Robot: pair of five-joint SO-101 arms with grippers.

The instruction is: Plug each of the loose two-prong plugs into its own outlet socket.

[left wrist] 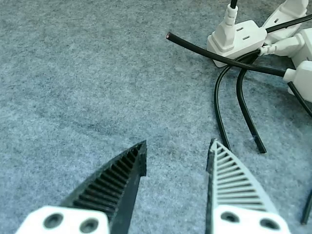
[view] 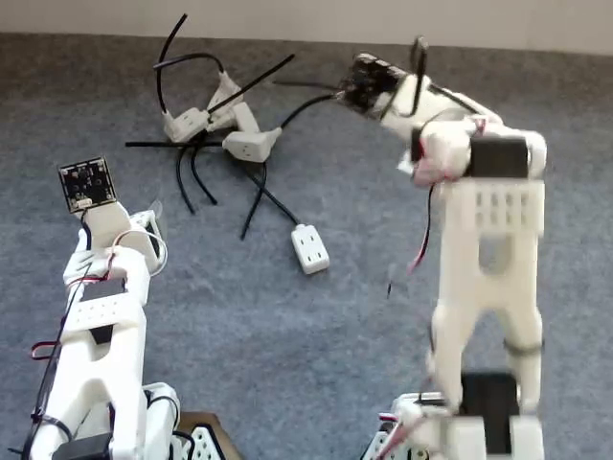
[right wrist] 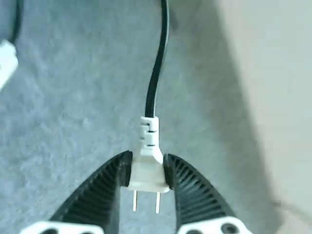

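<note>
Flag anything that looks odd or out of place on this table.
The black cords are cut stubs with bare ends, crossing in a tangle around the outlet sockets. One socket lies apart from that heap. The right gripper is clamped on a plug, prongs clear.

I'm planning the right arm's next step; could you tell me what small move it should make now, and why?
Probably swing the right gripper toward the lone outlet socket on the grey carpet. The gripper is shut on a two-prong plug with its prongs exposed, and that socket lies apart from the cord tangle and looks unoccupied, so it seems the easiest target.
</note>
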